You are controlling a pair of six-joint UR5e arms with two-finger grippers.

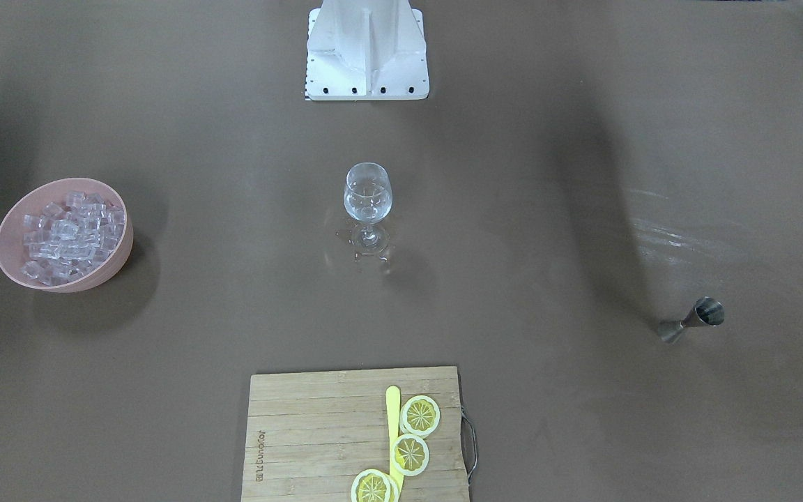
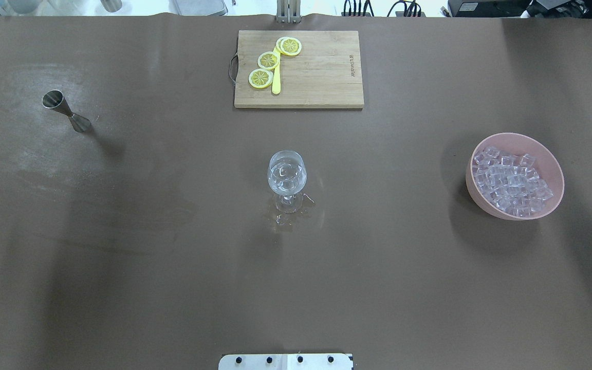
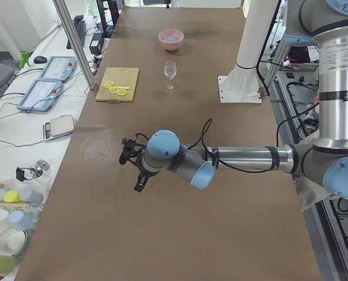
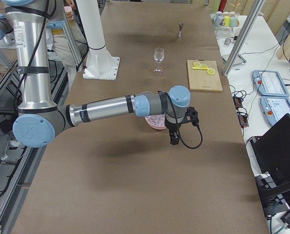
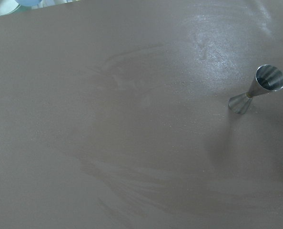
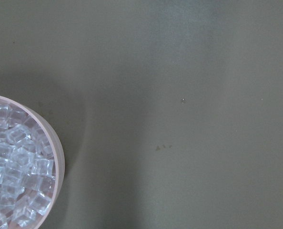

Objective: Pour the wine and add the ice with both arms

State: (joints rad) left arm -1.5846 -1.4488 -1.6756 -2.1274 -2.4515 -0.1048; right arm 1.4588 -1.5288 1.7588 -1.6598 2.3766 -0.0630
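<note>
A clear wine glass [image 1: 368, 199] stands upright mid-table, also in the overhead view [image 2: 287, 177]; something clear glints inside it. The ice [image 1: 70, 233] fills a pink bowl [image 1: 105, 275], also in the overhead view [image 2: 512, 180] and the right wrist view [image 6: 13, 167]. A steel jigger [image 2: 65, 110] stands at the robot's far left and in the left wrist view [image 5: 258, 93]. My left gripper [image 3: 140, 184] hangs above the table near the jigger. My right gripper [image 4: 175, 140] hangs beside the bowl. Both show only in side views, and they are open.
A wooden cutting board [image 2: 321, 77] with lemon slices [image 2: 268, 60] and a yellow knife lies at the table's far edge from the robot. The white base block [image 1: 366, 63] stands at the robot's edge. Operators' desks line the far side.
</note>
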